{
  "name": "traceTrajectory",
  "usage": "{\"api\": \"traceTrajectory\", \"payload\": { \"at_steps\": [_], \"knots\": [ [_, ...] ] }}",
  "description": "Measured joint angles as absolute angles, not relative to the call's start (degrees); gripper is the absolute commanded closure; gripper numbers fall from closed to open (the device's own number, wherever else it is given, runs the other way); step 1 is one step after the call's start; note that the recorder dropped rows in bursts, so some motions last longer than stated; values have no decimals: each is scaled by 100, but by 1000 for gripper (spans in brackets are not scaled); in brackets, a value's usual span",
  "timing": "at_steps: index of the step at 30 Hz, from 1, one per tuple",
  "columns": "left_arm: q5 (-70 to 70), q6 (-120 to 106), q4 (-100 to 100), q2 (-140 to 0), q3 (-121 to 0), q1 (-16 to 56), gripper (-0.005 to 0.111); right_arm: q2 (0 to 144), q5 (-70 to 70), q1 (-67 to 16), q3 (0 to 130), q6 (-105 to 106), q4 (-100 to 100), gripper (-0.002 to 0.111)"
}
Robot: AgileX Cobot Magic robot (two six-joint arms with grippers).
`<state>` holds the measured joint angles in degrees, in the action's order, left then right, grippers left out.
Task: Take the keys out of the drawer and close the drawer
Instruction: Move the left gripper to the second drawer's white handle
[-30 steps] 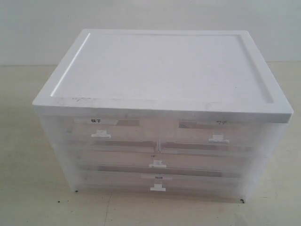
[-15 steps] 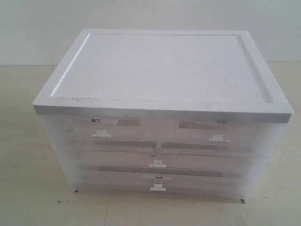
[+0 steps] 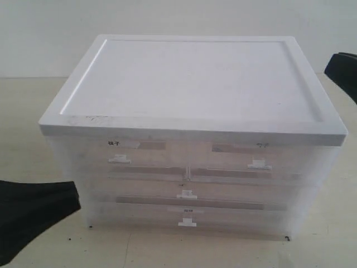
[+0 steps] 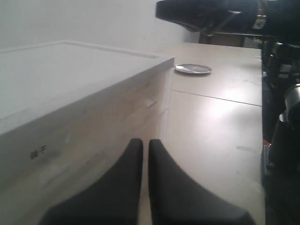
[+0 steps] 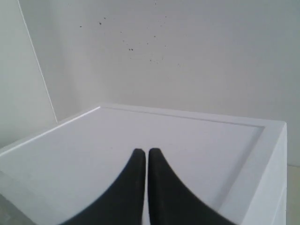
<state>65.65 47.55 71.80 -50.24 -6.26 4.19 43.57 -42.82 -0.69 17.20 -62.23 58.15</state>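
The drawer (image 3: 189, 216) is the lowest full-width one in a translucent cabinet (image 3: 192, 84). It has a small white label above its white tab handle (image 3: 187, 223) and is pushed in flush. The keys are hidden. My left gripper (image 3: 71, 198) is low at the cabinet's front left corner, clear of the handles. In the left wrist view that gripper (image 4: 146, 143) is shut and empty, beside the cabinet front. My right gripper (image 3: 336, 64) shows at the right edge, level with the cabinet top. Its wrist view shows it (image 5: 146, 151) shut and empty, over the white lid (image 5: 187, 136).
Above the labelled drawer sit a plain full-width drawer (image 3: 188, 194) and two half-width drawers (image 3: 120, 159) (image 3: 258, 164). A flat silver dish (image 4: 192, 69) lies on the beige table (image 4: 220, 126) beyond the cabinet's corner. A white wall stands behind.
Both arms have come into the exterior view: the left at the lower left beside the cabinet, the right at the right edge. The cabinet and drawers have not moved.
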Motion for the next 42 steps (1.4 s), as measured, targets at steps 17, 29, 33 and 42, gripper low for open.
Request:
{"api": "traceTrajectory", "payload": {
  "at_steps": [17, 29, 33, 42],
  "knots": [
    [4410, -1394, 1977, -8148, -1563, 5191, 102, 4978, -4670, -69, 1779, -5568, 5692, 108],
    [2631, -2796, 1490, -9160, -2829, 5702, 66, 4978, -4670, -69, 1802, -5553, 5799, 108],
    [2395, -3492, 884, -9160, -2850, 5894, 67, 4978, -4670, -69, 1802, -5553, 5822, 108],
    [3607, -9431, -5635, -9160, -2850, 7133, 69, 4978, -4670, -69, 1802, -5566, 5867, 108]
  ]
}}
